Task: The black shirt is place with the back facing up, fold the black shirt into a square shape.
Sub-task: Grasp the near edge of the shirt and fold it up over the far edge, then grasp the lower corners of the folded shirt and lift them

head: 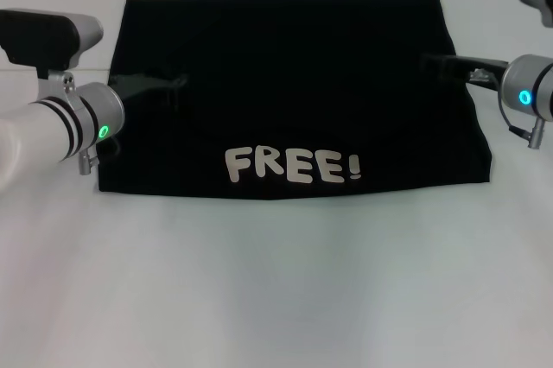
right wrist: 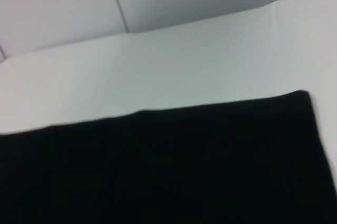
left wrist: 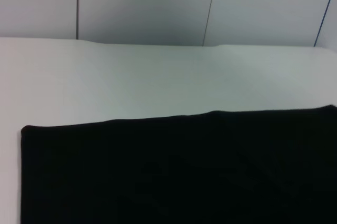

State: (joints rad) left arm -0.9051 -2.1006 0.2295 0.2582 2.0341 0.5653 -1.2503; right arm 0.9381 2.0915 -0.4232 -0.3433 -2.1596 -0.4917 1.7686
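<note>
The black shirt (head: 294,83) is lying flat on the white counter (head: 276,282), already folded into a broad rectangle that is wider than it is deep. Its white "FREE!" lettering (head: 292,165) is facing up and sitting near the edge closest to the robot, roughly centred across the width. The far edge is running straight across the back of the counter, and the two side edges are slanting slightly outward toward the near edge.

The left gripper (head: 160,85) is reaching in over the left part of the shirt, about midway between the far and near edges, its black fingers held a little above the black fabric. Whether those fingers are parted or closed cannot be told, since black is blending into black. The left arm's silver wrist (head: 82,126) is glowing with a green ring light just outside the shirt's left edge.

The right gripper (head: 458,66) is reaching in over the right edge at a similar depth, and its state cannot be told either. Its silver wrist (head: 529,96) is showing a blue ring light just beside the shirt.

Both wrist views are looking across the shirt's fabric (left wrist: 179,171) (right wrist: 158,166) toward the bare counter and a pale panelled wall (left wrist: 158,3) beyond.
</note>
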